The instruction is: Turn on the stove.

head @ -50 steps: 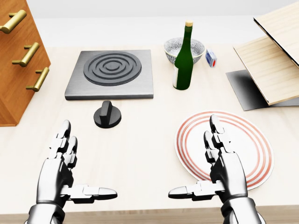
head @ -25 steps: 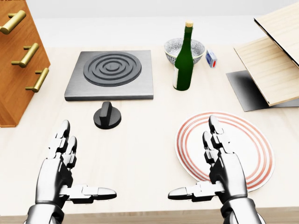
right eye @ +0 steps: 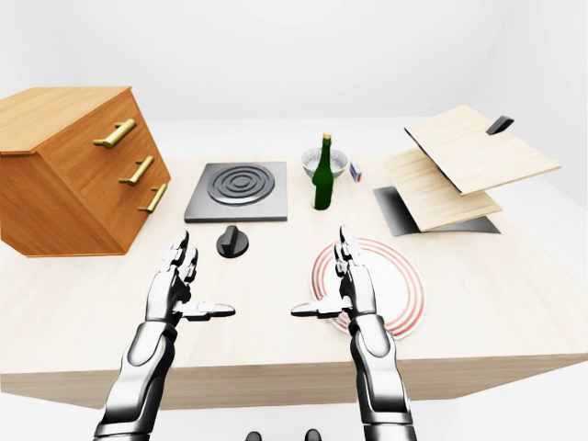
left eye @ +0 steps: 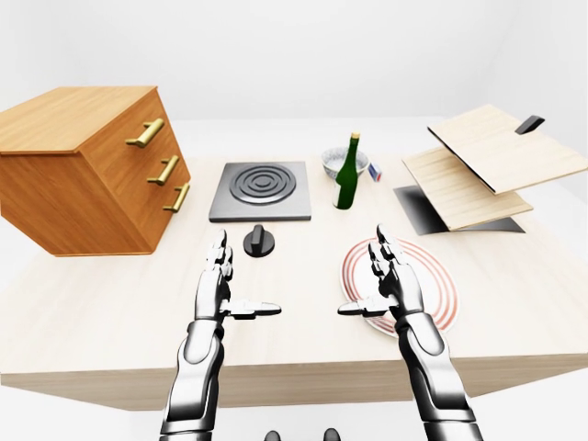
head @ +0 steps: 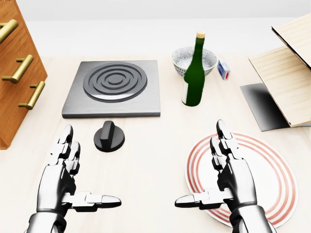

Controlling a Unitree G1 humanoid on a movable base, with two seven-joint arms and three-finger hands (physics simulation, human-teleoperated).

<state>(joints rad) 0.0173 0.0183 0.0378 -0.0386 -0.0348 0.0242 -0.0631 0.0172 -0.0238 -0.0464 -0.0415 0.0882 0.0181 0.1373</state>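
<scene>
The grey stove plate (head: pixel 112 88) with dark concentric rings lies on the pale wooden table, upper left of centre in the head view. Its black round knob (head: pixel 109 136) stands just below it, untouched. My left hand (head: pixel 73 174) hovers open at the lower left, fingers up and thumb pointing right, below and left of the knob. My right hand (head: pixel 214 172) is open at the lower right, mirrored, over the left rim of a red-ringed plate (head: pixel 265 177).
A green bottle (head: pixel 194 73) stands right of the stove with a patterned bowl (head: pixel 182 59) behind it and a small box (head: pixel 223 69) beside. A wooden drawer chest (left eye: pixel 87 170) sits at the left. Stacked wooden boards (left eye: pixel 478 165) lie at the right.
The whole view has shifted: table things sit lower and slightly larger, so the camera moved closer. Both hands keep the same open pose.
</scene>
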